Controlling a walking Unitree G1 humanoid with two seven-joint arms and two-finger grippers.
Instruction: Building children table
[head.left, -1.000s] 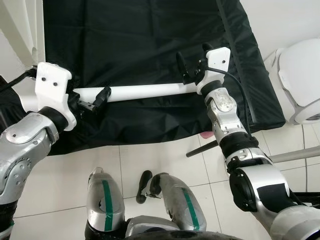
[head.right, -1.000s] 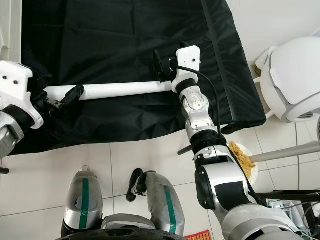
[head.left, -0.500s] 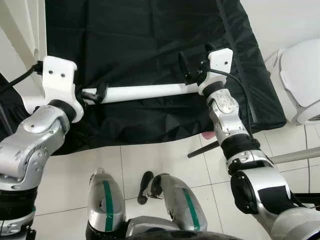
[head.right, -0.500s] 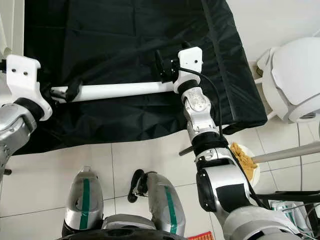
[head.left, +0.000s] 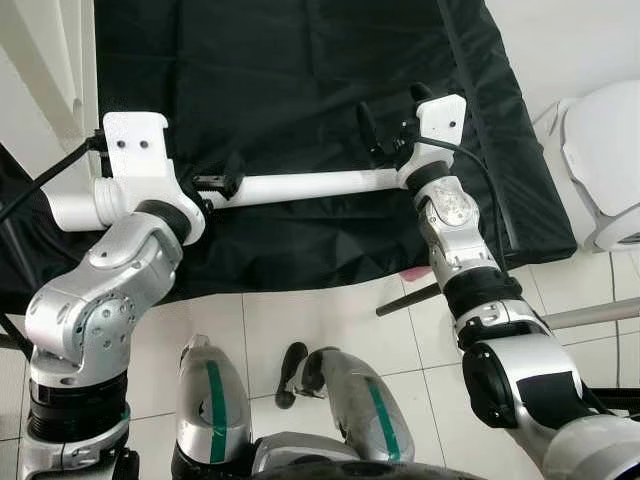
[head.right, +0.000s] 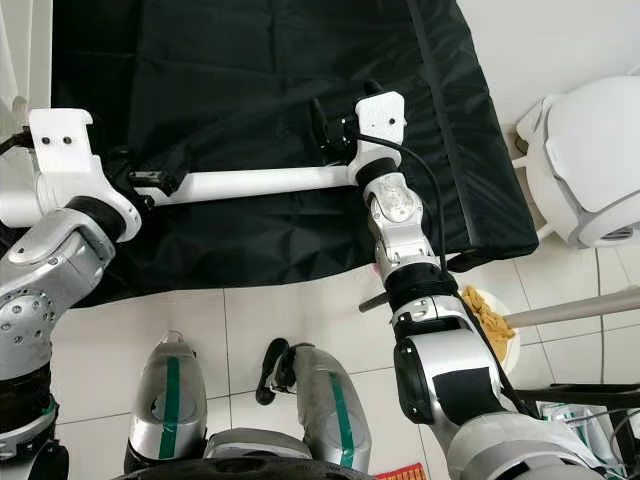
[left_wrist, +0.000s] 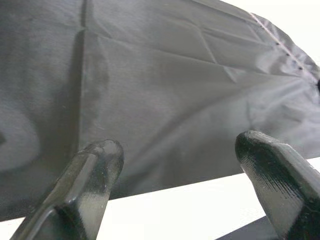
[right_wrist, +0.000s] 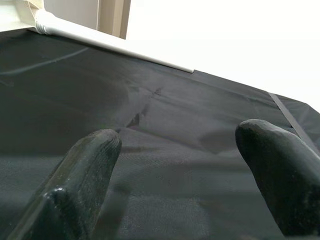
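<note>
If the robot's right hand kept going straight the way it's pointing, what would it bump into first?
Probably the black cloth. The right end effector points out over it with nothing else ahead, though how far off is unclear.

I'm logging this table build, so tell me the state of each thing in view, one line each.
Long white tube: level, held above the cloth at both ends.
Black fabric sheet: spread flat, creased, under the tube.
Left gripper: at the tube's left end.
Right gripper: at the tube's right end.
Bowl of yellowish food: on the tiled floor, partly hidden.
</note>
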